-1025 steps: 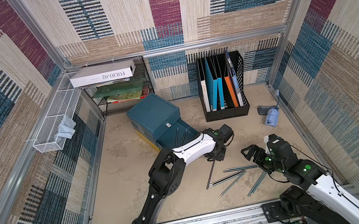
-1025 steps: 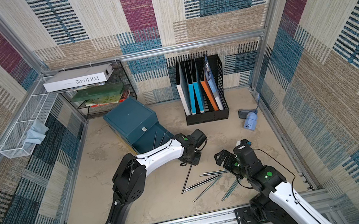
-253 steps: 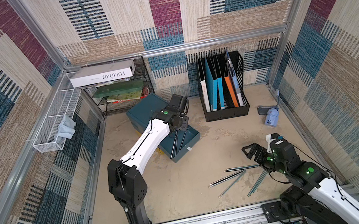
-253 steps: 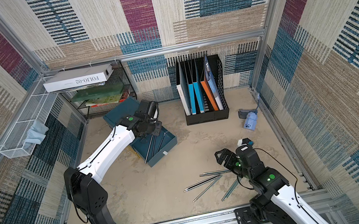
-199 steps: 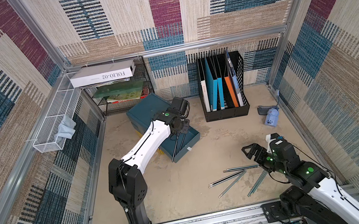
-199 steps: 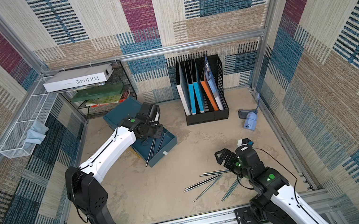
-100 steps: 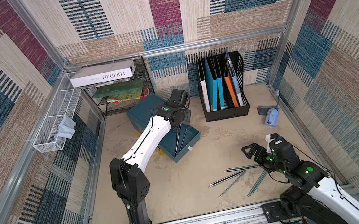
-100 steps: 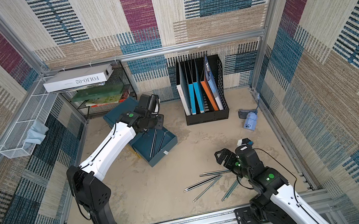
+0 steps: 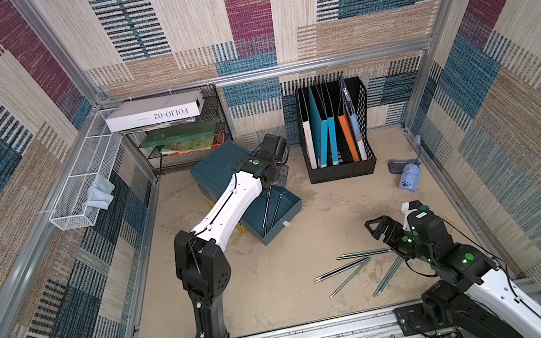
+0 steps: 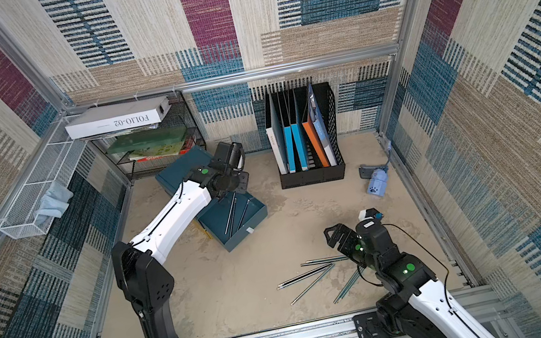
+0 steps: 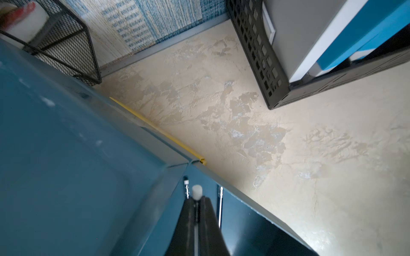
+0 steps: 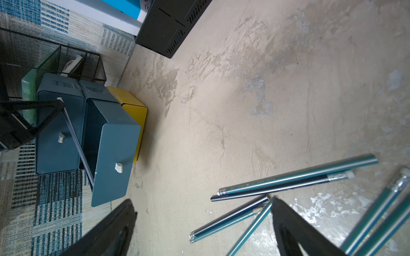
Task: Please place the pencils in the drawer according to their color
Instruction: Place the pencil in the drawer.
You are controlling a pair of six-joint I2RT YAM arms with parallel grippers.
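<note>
Your left hand (image 11: 197, 200) is pressed together on one dark pencil (image 12: 75, 137), which slants down into the single pulled-out teal drawer (image 9: 275, 234). Two more pencil ends (image 11: 220, 192) show inside the drawer beside it. At least seven loose pencils (image 9: 350, 268), teal and dark, lie scattered on the tabletop (image 9: 275, 289) near its front edge, just by your right hand (image 9: 381, 231), which is spread and holds nothing. Bare tabletop runs between the drawer and that scatter. One black file rack (image 9: 340, 169) stands near the drawer, with a strip of tabletop between them.
</note>
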